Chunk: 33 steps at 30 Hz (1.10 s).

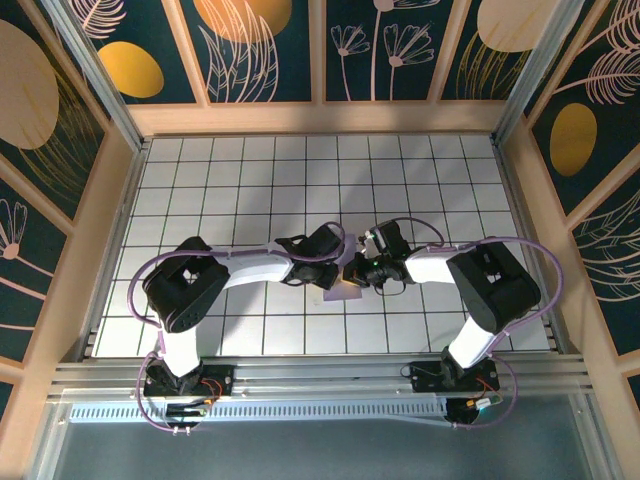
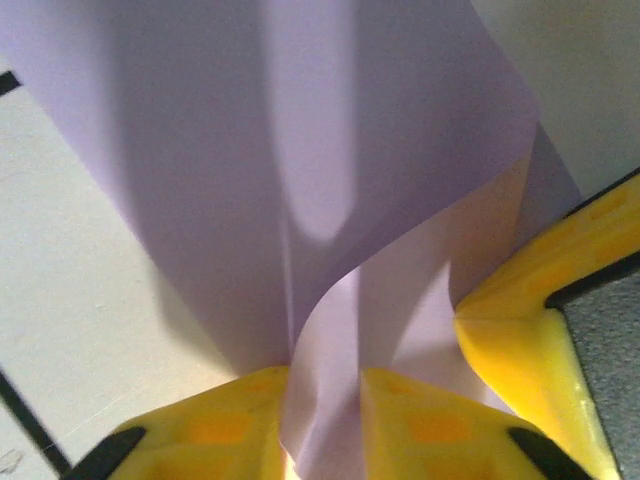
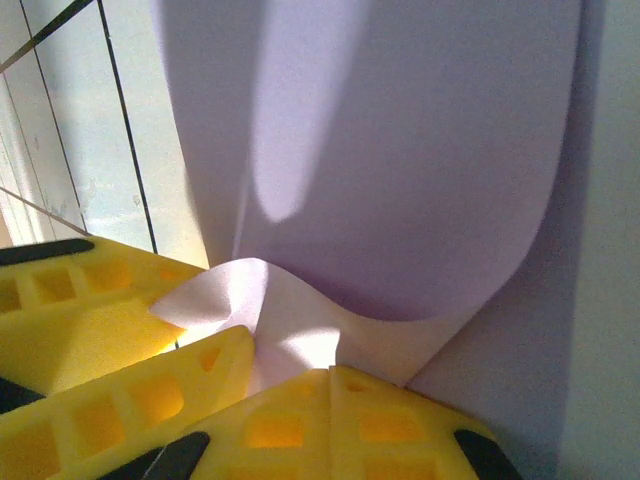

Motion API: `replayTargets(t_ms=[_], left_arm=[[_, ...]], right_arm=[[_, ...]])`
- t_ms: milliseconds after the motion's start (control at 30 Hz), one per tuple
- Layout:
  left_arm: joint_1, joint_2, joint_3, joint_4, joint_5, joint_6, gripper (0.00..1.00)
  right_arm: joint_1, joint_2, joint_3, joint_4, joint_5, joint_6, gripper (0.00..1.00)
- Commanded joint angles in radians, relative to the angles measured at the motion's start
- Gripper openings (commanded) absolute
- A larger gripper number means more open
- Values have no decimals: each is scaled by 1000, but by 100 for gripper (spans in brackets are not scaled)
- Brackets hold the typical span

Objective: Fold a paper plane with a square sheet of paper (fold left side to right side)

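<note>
The left gripper (image 2: 325, 425) holds its two yellow fingers (image 2: 210, 430) a little apart. A curled band of the sheet of thin lavender-purple paper (image 2: 300, 150) runs loosely through the gap and is not pressed flat. The right gripper (image 3: 300, 375) is clenched, its yellow fingers (image 3: 400, 420) meeting on a crumpled corner of the same paper, which bulges up just above the pinch.

In each wrist view the sheet rises away from the fingers as a broad, smooth, curving surface with one straight crease down it and soft shadows across it. A yellow finger of the other gripper sits close at the side of each wrist view, so the two grippers work almost touching each other.

From above, both grippers meet tip to tip over the middle of the white gridded table (image 1: 250, 180), somewhat toward its near edge. A small patch of the lavender sheet shows just beneath them. The white and black arms bend inward from their bases at the near rail, and purple cables loop along each arm. Dark teal wall panels (image 1: 270, 40) with gold and cream plant patterns enclose the table.
</note>
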Motion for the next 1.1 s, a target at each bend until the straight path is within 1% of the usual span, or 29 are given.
replayTargets(t_ms=[0, 133, 200, 267, 333, 400, 500, 600, 733, 867, 1067], left_arm=[[10, -73, 15, -53, -52, -21, 30], [27, -136, 0, -70, -51, -57, 36], [28, -184, -14, -83, -45, -80, 37], [28, -213, -37, -81, -10, -111, 37], [28, -242, -73, -49, 58, -163, 32], [28, -270, -128, 7, 154, -231, 27], [29, -292, -211, 134, 285, -345, 18], [28, -291, -270, 247, 366, -431, 13], [28, -265, -283, 277, 380, -449, 8], [29, -221, -274, 302, 401, -448, 6], [28, -189, -260, 309, 379, -434, 3]], right_arm=[[13, 21, -27, -46, 43, -19, 0], [13, 12, -35, -27, 36, -12, 0], [13, 10, -35, -26, 35, -13, 0], [13, 5, -34, -24, 35, -13, 0], [13, 3, -36, -22, 34, -14, 0], [13, -1, -38, -18, 33, -12, 0], [13, -2, -39, -14, 30, -12, 0], [14, -1, -37, -16, 29, -14, 0], [14, 0, -38, -18, 28, -17, 0], [14, 4, -40, -18, 26, -18, 0], [16, 8, -42, -18, 24, -18, 0]])
